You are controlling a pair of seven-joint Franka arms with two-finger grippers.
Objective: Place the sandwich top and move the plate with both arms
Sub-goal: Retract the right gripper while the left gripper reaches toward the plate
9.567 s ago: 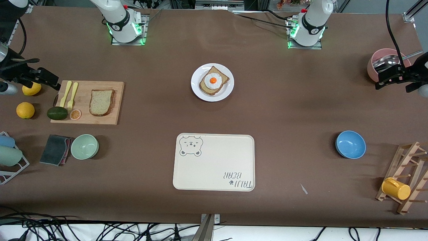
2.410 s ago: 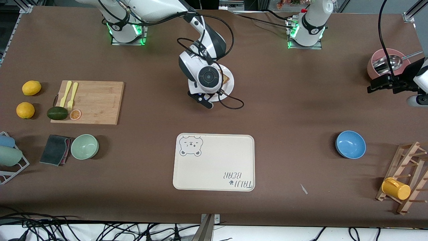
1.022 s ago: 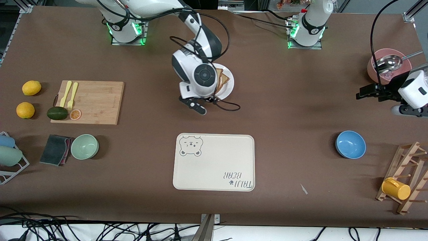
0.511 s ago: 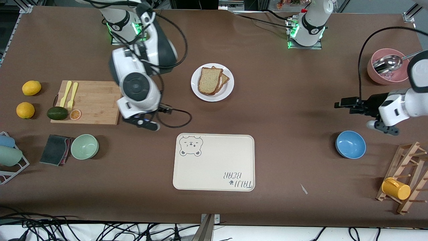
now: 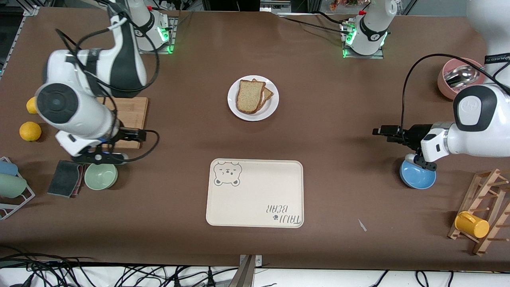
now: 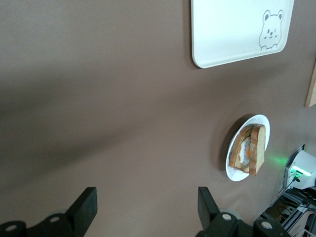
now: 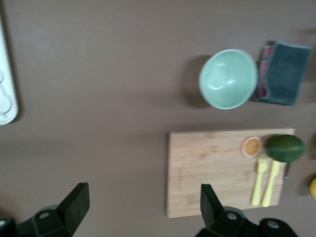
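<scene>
The round white plate (image 5: 235, 109) stands on the table between the two bases. The sandwich top (image 5: 249, 96), a speckled light-brown slice, lies on it over the lower slice (image 5: 268, 95), a little askew. Seen from the left wrist, the plate (image 6: 236, 175) and sandwich top (image 6: 257, 150) are far off. My right gripper (image 5: 137, 135) hangs open and empty over the edge of the cutting board; the right wrist view shows the gripper (image 7: 143, 195) with board and bare table under it. My left gripper (image 5: 383, 130) hangs open and empty over bare table beside the blue bowl; its wrist view shows the gripper (image 6: 146, 197) over bare table.
The cream bear-print tray (image 5: 255, 193) lies nearer the camera than the plate. The cutting board (image 7: 222, 168) holds cutlery, an avocado and an orange slice. A green bowl (image 5: 101, 175), dark cloth (image 5: 65, 178), lemon (image 5: 30, 131), blue bowl (image 5: 418, 177), pink bowl (image 5: 444, 81) and mug rack (image 5: 482, 215) stand toward the table's ends.
My right arm has let go of the sandwich top on the plate and swung away to the cutting board. My left arm has moved in from its end of the table to beside the blue bowl.
</scene>
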